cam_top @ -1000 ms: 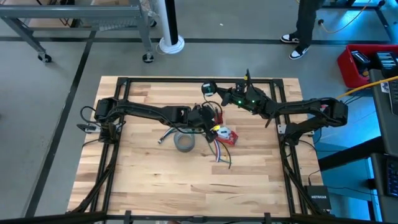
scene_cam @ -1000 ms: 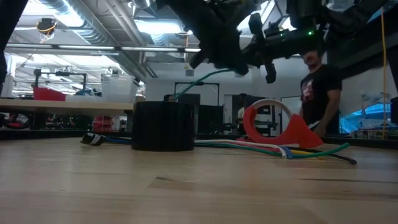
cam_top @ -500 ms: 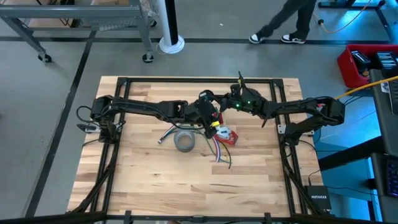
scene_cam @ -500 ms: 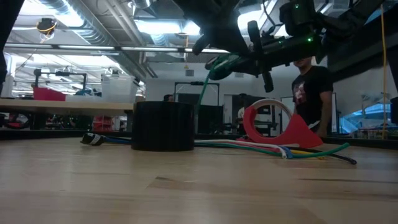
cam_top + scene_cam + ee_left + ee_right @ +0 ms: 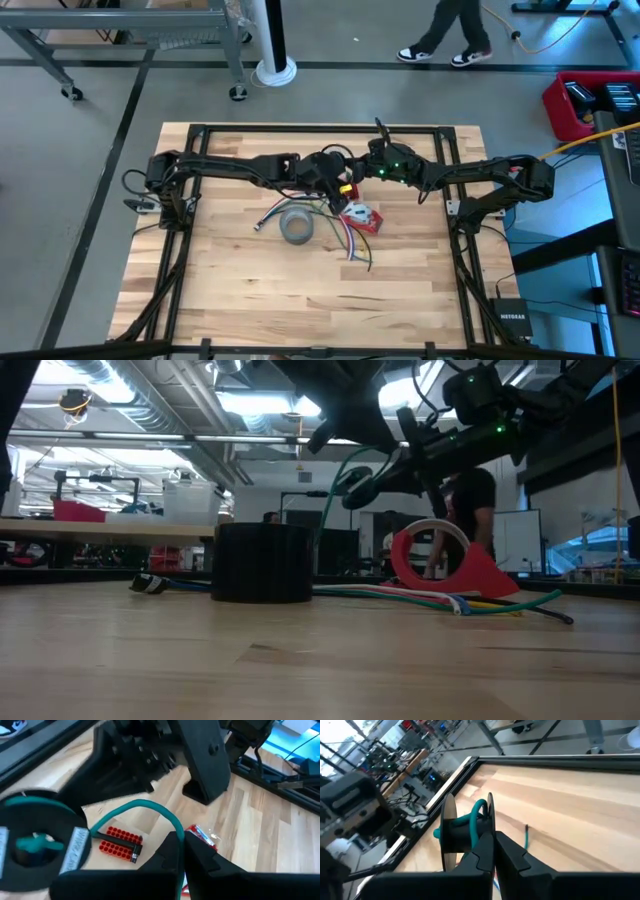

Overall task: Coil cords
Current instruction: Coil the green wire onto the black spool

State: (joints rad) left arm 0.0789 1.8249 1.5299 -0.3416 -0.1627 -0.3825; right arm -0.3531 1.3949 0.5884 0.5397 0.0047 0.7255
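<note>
While left gripper jaws pinch green cord, right gripper jaws clamp spool above table.

A wooden table is seen from straight above, framed by dark rails. Two dark arms are stretched in from either side and meet just behind the middle. The left gripper and the right gripper are held close together there; their fingers cannot be made out. Below them a grey tape roll is laid flat — beside it a red tape dispenser. Thin coloured cords are fanned out on the wood between and below these two. On the floor beyond the table, a person's legs are seen mid-stride.
</note>
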